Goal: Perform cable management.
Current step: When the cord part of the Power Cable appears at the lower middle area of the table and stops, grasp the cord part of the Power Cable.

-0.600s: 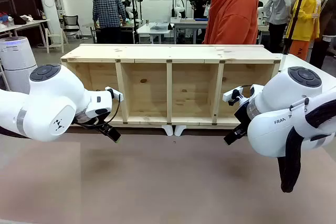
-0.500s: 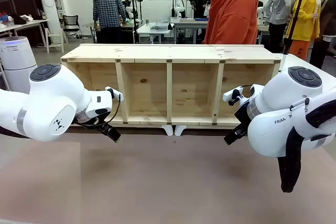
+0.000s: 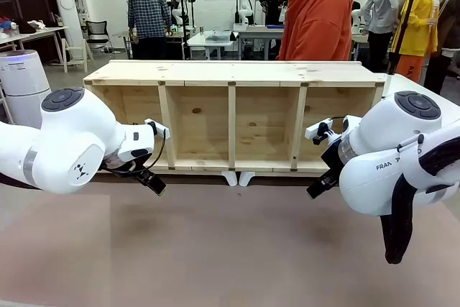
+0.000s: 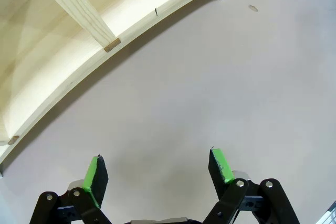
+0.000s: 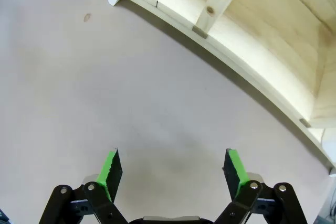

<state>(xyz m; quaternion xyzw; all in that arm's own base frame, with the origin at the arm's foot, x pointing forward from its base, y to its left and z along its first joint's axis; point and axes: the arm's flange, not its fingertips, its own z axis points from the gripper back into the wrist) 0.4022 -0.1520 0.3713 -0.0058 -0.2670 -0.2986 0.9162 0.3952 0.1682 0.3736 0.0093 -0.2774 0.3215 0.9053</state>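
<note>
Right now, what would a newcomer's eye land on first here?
A long wooden shelf lies across the table, a person in an orange hoodie right behind it. A bulky white left arm and right arm flank it, the left end effector and right end effector both open.

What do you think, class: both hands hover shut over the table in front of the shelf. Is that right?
No. The hands are open, not shut: the left hand in the left wrist view and the right hand in the right wrist view each have jaws spread wide with nothing between. The rest holds: both hover over the table in front of the shelf.
</note>
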